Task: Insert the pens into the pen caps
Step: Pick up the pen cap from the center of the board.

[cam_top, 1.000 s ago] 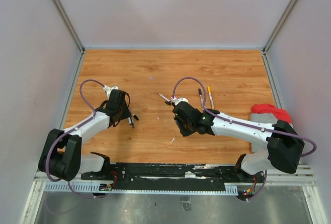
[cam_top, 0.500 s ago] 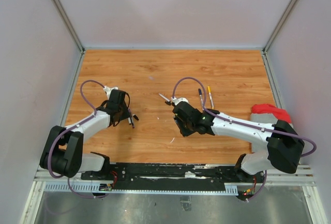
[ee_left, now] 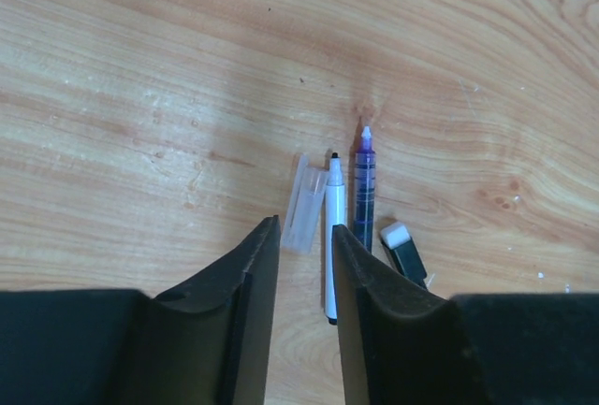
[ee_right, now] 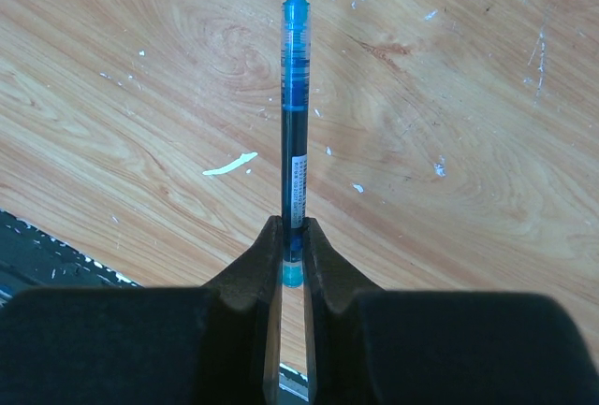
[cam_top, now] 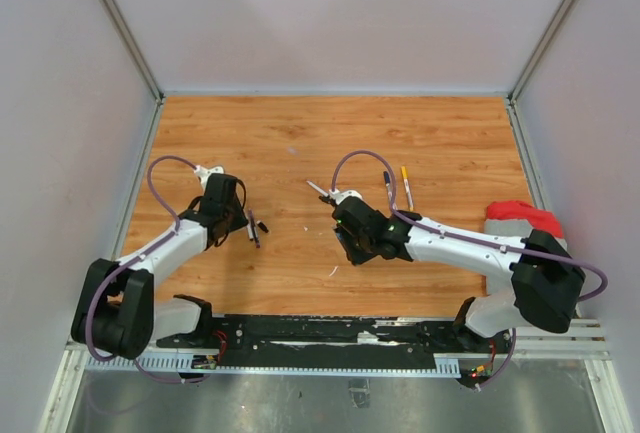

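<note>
Two robot arms work over a wooden worktop (cam_top: 300, 133). The right claw (ee_right: 292, 227) is clamped shut on a blue pen (ee_right: 295, 96), which sticks straight out ahead of it with its pale tip near the top edge of the wrist view. The pen's rear end sits pinched between the fingers, and its turquoise back shows between them. A white scrap (ee_right: 229, 164) lies on the boards to the left of the pen.

From above, that claw and its pen are hidden under the right arm's black wrist.

The left claw (ee_left: 305, 227) hangs low over a small cluster, its fingers narrowly parted and gripping nothing. A clear cap (ee_left: 301, 204) lies just off the tip of the left finger. A white pen (ee_left: 332, 227) runs down into the gap between the fingers, dark tip pointing away. Just beside it lies a purple pen (ee_left: 364, 190), whose rear end is cut off by the right finger. A short black piece (ee_left: 404, 248) with a white end, likely a cap, is almost wholly in view beside that finger. In the overhead view this cluster shows only as thin dark strokes.

Two more pens (cam_top: 387, 188) lie side by side beyond the right arm, too small to read. A red cloth (cam_top: 522, 215) sits at the right edge, partly behind the arm.
</note>
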Controlling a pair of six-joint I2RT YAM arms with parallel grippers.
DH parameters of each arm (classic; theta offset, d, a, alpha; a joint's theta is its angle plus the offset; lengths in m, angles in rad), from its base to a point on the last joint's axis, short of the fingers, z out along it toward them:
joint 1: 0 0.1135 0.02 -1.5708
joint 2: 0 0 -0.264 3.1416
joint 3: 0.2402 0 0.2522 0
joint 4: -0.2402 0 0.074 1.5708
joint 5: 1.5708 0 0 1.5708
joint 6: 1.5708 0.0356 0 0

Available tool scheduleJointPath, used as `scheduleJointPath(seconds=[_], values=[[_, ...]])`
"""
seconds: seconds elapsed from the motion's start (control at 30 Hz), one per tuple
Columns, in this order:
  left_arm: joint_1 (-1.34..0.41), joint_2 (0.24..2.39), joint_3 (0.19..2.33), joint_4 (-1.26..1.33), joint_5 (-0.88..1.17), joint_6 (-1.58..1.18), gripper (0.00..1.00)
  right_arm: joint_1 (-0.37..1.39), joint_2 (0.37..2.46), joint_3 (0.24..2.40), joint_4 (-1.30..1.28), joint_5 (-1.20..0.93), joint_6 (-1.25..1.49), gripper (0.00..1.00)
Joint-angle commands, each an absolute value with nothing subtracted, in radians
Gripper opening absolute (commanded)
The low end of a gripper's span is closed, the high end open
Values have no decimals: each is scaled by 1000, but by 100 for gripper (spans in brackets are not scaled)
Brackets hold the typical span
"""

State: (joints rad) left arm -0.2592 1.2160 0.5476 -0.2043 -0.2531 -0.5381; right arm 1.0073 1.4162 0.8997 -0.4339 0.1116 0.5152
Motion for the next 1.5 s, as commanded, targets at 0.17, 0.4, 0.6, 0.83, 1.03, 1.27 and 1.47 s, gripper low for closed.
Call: scheduleJointPath(seconds=[0.17,0.4,0.6,0.83,1.03,1.27,1.47], values=[[-246,1291,579,-211,-244,-520,29,999,1413,887,-427,101,508,6],[-243,1327,592,-209,-231,-513,30,999,1413,887,-425,99,506,6],[-239,1372,621,-206,-220,-500,30,999,1404,881,-425,100,505,6],[-237,1394,637,-201,-198,-477,25,999,1389,873,-427,103,505,6],[-240,1407,622,-186,-85,-458,15,999,1382,871,-428,112,508,6],[-302,1406,607,-150,-37,-499,14,999,1367,872,-436,138,525,6],[-410,1458,618,-99,-24,-562,13,999,1352,871,-449,164,533,6]])
